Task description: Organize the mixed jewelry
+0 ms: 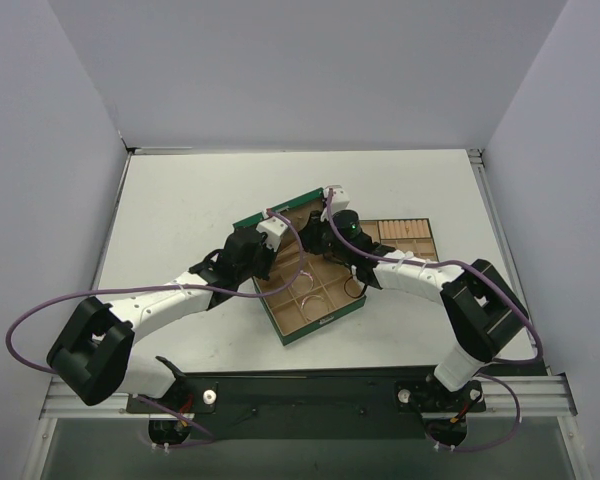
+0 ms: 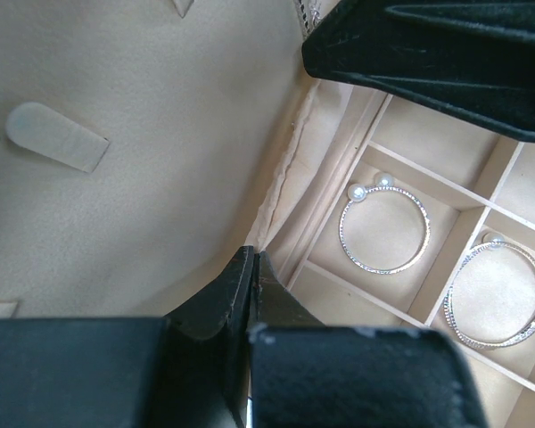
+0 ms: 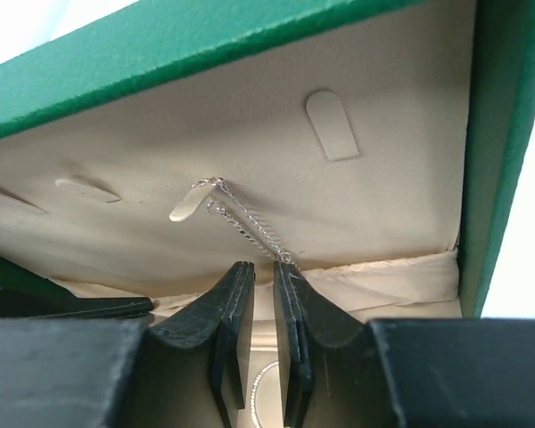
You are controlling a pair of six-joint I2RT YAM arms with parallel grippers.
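Green box (image 1: 280, 322) sits open mid-table, with its lid (image 3: 205, 45) standing up at the back and both arms reaching into it. Right gripper (image 3: 263, 267): fingers nearly together with a thin gap, tips beside the lower end of the fine pale chain (image 3: 245, 227). The chain runs fairly straight up to a tan tab (image 3: 192, 201) on the lid lining, top end looped on it. This reads as hanging the chain on the lid so it lies straight and untangled.

Left gripper (image 2: 252, 259): fingers fully together, nothing seen between them, tips by the crease where the lid meets the base. It is probably bracing the lid upright for the right arm, but contact can't be confirmed.

First hoop (image 2: 383, 270) and second hoop (image 2: 448, 308), both silvery, each lie flat in their own tan compartment with a divider between them. Tan-gold ring: not found in any view. Small tan tray (image 1: 405, 235) with ring rolls sits just beside the box on the right.

Judged step: chain hook-up, late in the task. The next move calls for care not to tug the chain off the tab.
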